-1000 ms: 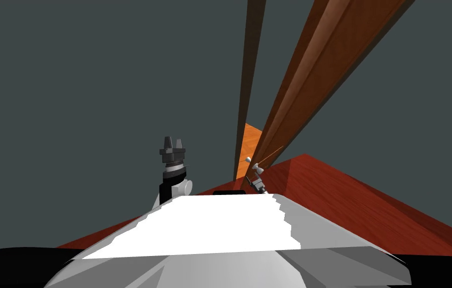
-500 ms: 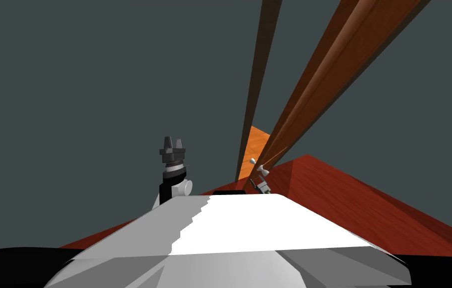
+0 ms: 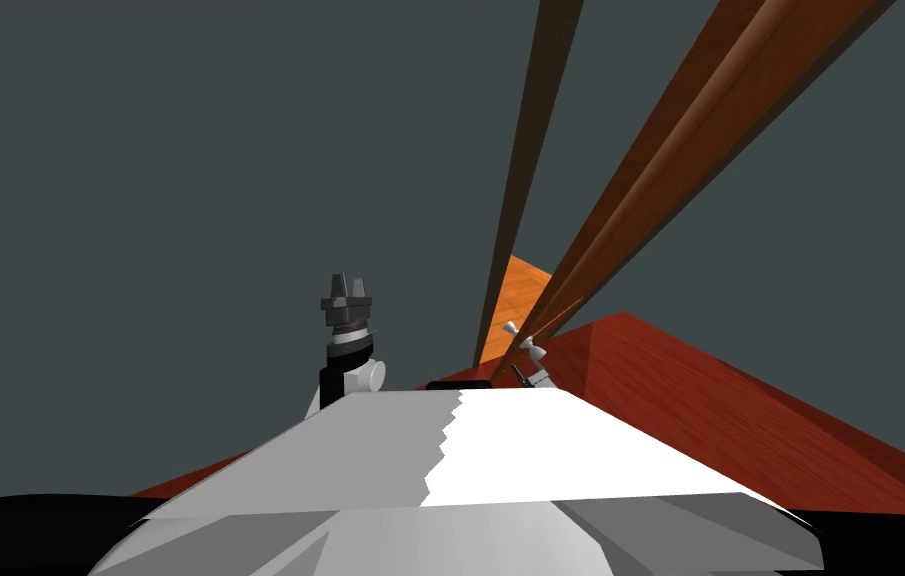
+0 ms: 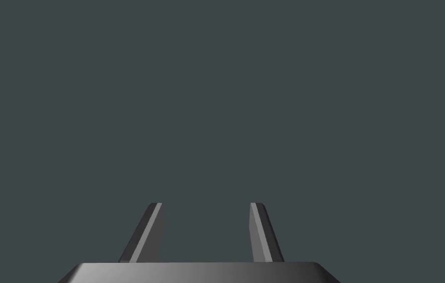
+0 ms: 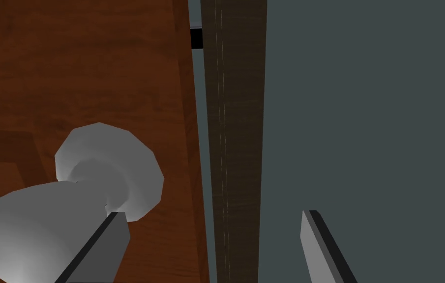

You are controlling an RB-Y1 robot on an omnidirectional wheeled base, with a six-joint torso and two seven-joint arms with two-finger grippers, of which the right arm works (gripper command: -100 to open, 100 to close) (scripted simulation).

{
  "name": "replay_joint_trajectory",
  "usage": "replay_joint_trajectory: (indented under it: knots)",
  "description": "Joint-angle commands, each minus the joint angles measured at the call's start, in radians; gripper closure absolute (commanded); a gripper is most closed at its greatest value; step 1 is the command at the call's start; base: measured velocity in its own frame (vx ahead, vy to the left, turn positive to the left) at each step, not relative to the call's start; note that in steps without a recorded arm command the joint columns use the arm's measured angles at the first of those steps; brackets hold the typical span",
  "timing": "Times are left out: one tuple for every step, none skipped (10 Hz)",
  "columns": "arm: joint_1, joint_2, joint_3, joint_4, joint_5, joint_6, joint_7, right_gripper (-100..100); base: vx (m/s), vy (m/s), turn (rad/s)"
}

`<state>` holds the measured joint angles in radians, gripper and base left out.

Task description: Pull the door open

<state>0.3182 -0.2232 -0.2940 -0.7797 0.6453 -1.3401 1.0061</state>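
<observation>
Head view showed you the door [image 3: 680,150] standing wider than a second before. The wedge between its leading edge and the door frame [image 3: 530,150] had broadened, and more of the orange floor [image 3: 523,285] beyond lay in the opening. The whole picture had also slid slightly rightward, so part of that shift was your own turning. The knob [image 3: 536,350] had drawn in closer to you. Your left gripper [image 4: 205,204] had kept its place, raised upright before the grey wall [image 3: 190,150] and well apart from the door, its two blades parted with nothing between them.

The door was a thick slab of warm reddish-brown wood with visible grain, seen almost edge-on, a rounded moulding running along it. The frame was a narrower strip, darker and duller brown. The floor on your side [image 3: 740,410] was deep red wood, also grained. The wall was flat, matte slate grey.

In the right wrist view the knob was smooth light grey and faintly faceted. Its bulb narrowed to a neck that met a round rosette [image 5: 118,167] flat on the door's face. Your right gripper [image 5: 214,212] was spread wide and gripped nothing. One finger [image 5: 99,248] lay against the knob beside the neck, with the bulb outside the gap. The other stood in front of the grey wall. Between them ran the door's edge and the frame.
</observation>
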Motion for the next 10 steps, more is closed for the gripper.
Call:
replay_joint_trajectory:
  knots:
    - [0.004, -0.019, -0.003, 0.023, -0.017, -0.030, 0.003, -100, 0.064, 0.029, 0.042]
    - [0.003, -0.030, -0.006, 0.038, -0.025, -0.044, 0.004, -100, 0.047, 0.018, 0.041]
    - [0.003, -0.030, -0.006, 0.038, -0.025, -0.044, 0.004, -100, 0.028, 0.013, 0.009]
    - [0.003, -0.030, -0.006, 0.038, -0.025, -0.044, 0.004, -100, 0.006, 0.005, -0.010]
    - [0.003, -0.030, -0.006, 0.038, -0.025, -0.044, 0.004, -100, 0.011, 0.007, -0.011]
    - [0.003, -0.030, -0.006, 0.038, -0.025, -0.044, 0.004, -100, 0.009, 0.004, 0.004]
    - [0.003, -0.030, -0.006, 0.038, -0.025, -0.044, 0.004, -100, 0.000, 0.000, 0.000]
    - [0.003, -0.030, -0.006, 0.038, -0.025, -0.044, 0.004, -100, 0.000, 0.000, 0.000]
    - [0.003, -0.030, -0.006, 0.038, -0.025, -0.044, 0.004, -100, 0.000, 0.000, 0.000]
    - [0.003, -0.030, -0.006, 0.038, -0.025, -0.044, 0.004, -100, -0.010, -0.007, 0.010]
